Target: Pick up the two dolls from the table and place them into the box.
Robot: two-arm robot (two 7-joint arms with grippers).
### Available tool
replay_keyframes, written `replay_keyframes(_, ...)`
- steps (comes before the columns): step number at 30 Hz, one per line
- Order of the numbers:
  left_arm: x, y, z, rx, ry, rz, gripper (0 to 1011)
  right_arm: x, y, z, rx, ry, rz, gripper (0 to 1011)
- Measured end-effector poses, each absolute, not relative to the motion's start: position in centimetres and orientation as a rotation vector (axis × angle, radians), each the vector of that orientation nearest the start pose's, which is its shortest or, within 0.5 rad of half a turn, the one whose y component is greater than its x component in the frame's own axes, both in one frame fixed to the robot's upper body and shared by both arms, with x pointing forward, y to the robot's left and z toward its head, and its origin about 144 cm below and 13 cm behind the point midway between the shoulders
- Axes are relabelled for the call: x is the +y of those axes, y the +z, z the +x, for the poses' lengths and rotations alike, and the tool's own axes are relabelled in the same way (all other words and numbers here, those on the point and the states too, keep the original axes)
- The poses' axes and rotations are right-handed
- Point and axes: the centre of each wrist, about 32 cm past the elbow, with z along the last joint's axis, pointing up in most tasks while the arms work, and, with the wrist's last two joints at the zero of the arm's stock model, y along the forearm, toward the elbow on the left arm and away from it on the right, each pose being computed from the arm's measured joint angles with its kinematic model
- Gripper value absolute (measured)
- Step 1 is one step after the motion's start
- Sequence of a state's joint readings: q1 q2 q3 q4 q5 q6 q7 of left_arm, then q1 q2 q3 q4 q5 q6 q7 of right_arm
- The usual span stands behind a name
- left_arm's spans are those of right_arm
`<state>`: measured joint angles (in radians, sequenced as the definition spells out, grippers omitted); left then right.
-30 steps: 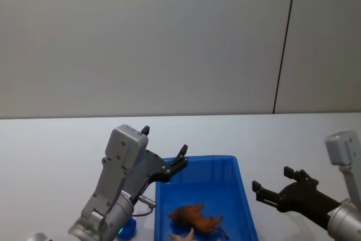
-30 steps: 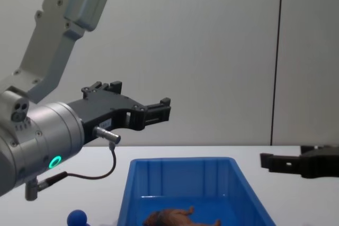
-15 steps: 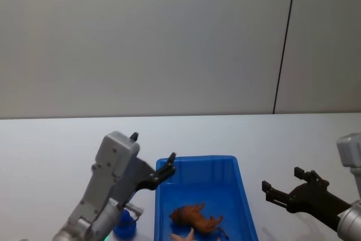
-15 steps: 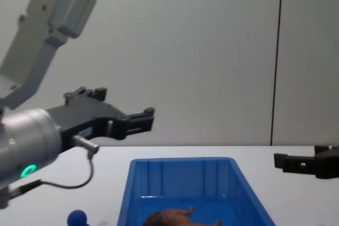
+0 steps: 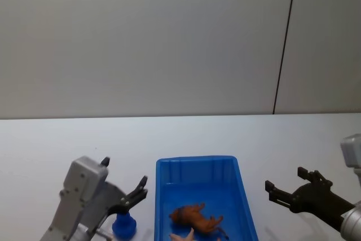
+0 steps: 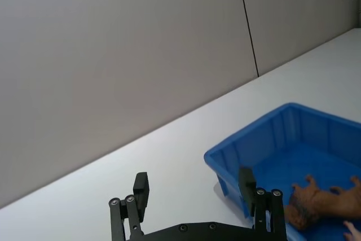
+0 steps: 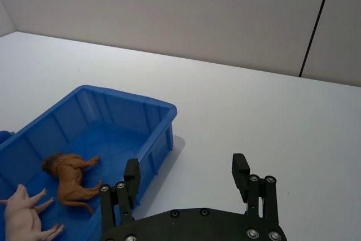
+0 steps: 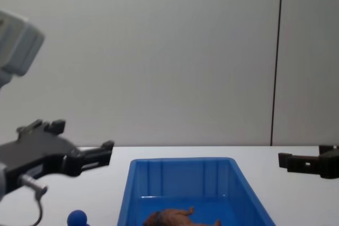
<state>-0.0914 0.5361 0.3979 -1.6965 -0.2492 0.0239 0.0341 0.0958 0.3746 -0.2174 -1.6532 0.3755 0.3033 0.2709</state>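
Head view: at 6 o'clock, box [image 5: 194, 160] on table [image 5: 51, 139]. Inside, lion [image 5: 194, 217] lying on its side on the box floor. Toward 7 o'clock of it, pink toy [image 5: 181, 236], cut by the frame edge. At 9 o'clock of the box, blue figure [image 5: 124, 225] on the table, outside the wall and just beside it. At 7 o'clock of the frame, left gripper [image 5: 124, 174] over the blue figure, fingers spread wide, nothing between them. At 4 o'clock, right gripper [image 5: 285, 180], apart from the box wall, fingers likewise spread wide and empty.

Left wrist view: both fingers far apart, holding nothing. Beyond them, bare table and a corner of the box, lion lying within.

Right wrist view: fingers far apart, nothing held. Past one finger, the box with lion on its side and pink toy near it.

Chest view: at 8 o'clock, left gripper about level with the box rim, empty. At 7 o'clock, round top of blue figure, below that gripper and apart from it. At 6 o'clock, lion's back inside the box. At 3 to 4 o'clock, right gripper at the frame edge, apart from the box.
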Motion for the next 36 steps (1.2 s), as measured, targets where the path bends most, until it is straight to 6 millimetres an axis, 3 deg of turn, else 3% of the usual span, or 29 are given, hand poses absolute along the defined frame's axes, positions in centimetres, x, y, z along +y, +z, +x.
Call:
replay_keyframes(16, 27.4, 114.4, 44.5, -0.122, 1.19, 0.193, 1002, -26.2, 119.0, 47.6, 0.151, -1.068, -0.163, 1001)
replay_keyframes(36, 28.5, 111.5, 45.1, -0.047, 1.105, 0.211, 1003, -26.3, 119.0, 47.6, 0.151, -1.069, -0.164, 1001)
